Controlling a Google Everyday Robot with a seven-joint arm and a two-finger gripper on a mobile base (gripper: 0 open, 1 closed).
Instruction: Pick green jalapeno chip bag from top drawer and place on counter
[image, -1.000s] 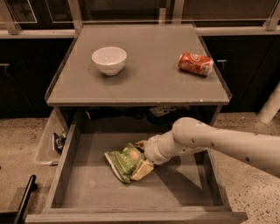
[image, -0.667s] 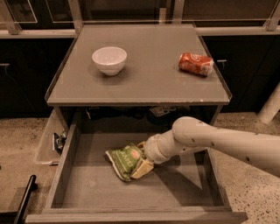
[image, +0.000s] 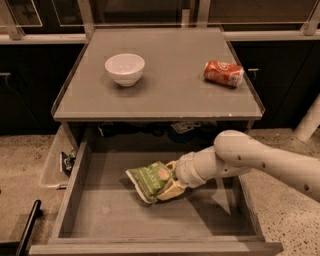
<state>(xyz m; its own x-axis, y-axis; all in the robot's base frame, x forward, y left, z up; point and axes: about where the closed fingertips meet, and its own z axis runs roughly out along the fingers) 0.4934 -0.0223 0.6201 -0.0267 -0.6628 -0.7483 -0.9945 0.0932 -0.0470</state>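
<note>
The green jalapeno chip bag (image: 149, 179) is in the open top drawer (image: 150, 222), near its middle. My gripper (image: 170, 185) reaches into the drawer from the right and is shut on the bag's right end, its yellowish fingers wrapped round the bag's edge. The bag is tilted, with its left end free over the drawer bottom. The white arm runs out to the right edge of the view. The gray counter (image: 170, 90) lies above the drawer.
A white bowl (image: 124, 68) stands on the counter at the left and a red crushed can (image: 223, 73) lies at the right. A small clear side bin (image: 52, 162) hangs left of the drawer. A black bar (image: 27, 230) crosses the floor at lower left.
The bag, held in the gripper, has risen slightly and tilted; its left end now stands a little higher off the drawer bottom. The arm has moved up and to the right.
</note>
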